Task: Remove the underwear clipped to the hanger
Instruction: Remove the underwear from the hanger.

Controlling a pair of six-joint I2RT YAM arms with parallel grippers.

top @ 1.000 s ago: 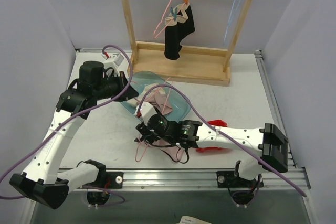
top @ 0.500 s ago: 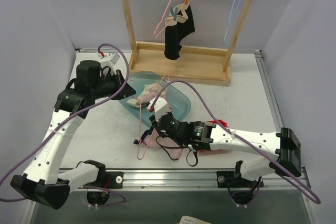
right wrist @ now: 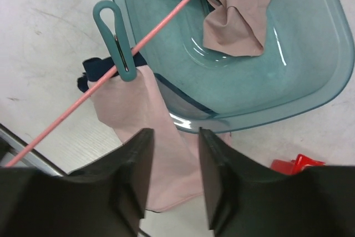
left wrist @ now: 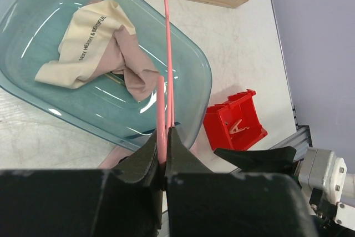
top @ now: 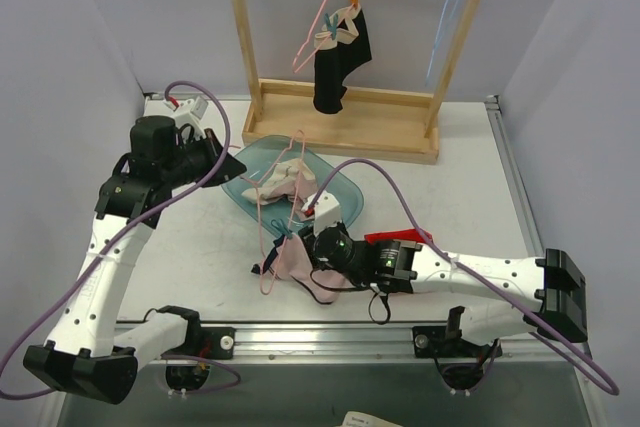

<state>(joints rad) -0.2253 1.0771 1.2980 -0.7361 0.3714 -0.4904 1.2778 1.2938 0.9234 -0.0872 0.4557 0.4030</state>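
A: Status, left gripper [left wrist: 165, 137]?
B: Clenched on pink hanger [left wrist: 165, 37] wire, just above teal tub [left wrist: 195, 65] rim.
A: And right gripper [right wrist: 175, 137]?
B: Released, partly open, hovering over pink briefs [right wrist: 130, 109].
A: Location of garments?
B: Pink briefs pinned to hanger by teal clothespin [right wrist: 115, 37], lower part on table beside tub. Also logged: beige-and-pink pair [left wrist: 91, 40] inside tub, black briefs [top: 338, 62] hanging within wooden rack [top: 345, 137].
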